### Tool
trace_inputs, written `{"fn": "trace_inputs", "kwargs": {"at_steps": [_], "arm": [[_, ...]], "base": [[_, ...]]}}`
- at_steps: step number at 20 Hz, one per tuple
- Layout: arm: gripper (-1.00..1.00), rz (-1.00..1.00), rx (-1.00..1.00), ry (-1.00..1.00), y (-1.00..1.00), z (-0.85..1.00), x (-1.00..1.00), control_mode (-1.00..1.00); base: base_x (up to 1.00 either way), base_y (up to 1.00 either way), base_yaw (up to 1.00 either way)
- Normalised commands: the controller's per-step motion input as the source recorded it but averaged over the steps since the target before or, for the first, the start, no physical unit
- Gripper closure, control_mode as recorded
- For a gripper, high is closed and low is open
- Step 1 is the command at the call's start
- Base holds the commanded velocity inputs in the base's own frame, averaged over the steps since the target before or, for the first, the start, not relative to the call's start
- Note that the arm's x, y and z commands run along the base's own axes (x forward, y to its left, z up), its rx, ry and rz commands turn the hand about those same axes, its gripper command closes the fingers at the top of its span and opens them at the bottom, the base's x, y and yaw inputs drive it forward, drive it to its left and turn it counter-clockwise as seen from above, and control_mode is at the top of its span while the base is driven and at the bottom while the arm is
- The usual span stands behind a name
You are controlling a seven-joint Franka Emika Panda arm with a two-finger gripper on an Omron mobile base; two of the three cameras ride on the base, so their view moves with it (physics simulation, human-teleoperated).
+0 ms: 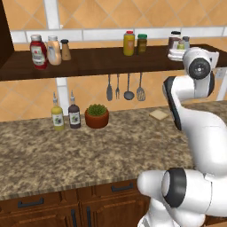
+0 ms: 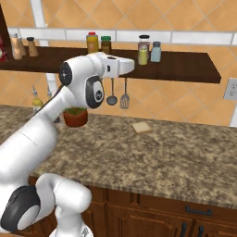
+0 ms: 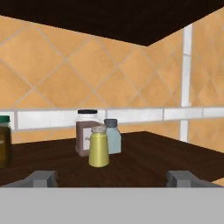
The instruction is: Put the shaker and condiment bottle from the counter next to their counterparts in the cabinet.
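Long dark brown wooden shelf (image 1: 97, 62) carries red ketchup bottle (image 1: 38, 51), peach bottle (image 1: 54, 50), yellow-green shaker (image 3: 99, 147), pale blue shaker (image 3: 113, 136); speckled granite surface (image 1: 88, 150) carries potted plant (image 1: 96, 115).

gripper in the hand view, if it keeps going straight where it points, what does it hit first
Most likely the shaker, standing centred between the open fingertips; the brown jar and pale blue shaker sit just behind it.

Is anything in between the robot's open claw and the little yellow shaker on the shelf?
No. The gripper is open and the shaker stands straight ahead on the cabinet. Only bare board lies between them. The brown jar and blue shaker stand behind it.
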Motion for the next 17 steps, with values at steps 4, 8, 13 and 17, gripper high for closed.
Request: {"fn": "trace_inputs", "kwargs": {"at_steps": [4, 8, 13, 17], "arm": [[-1.0, 0.0, 0.0, -0.04, 0.52, 0.06, -1.0, -1.0], [-1.0, -0.02, 0.0, -0.06, 0.49, 0.04, -1.0, -1.0], [-1.0, -0.07, 0.02, -0.09, 0.49, 0.02, -1.0, -1.0], [-1.0, -0.08, 0.04, -0.04, 0.47, 0.02, -1.0, -1.0]], "base": [[0.0, 0.0, 0.0], [0.0, 0.0, 0.0], [0.0, 0.0, 0.0], [0.0, 0.0, 0.0]]}}
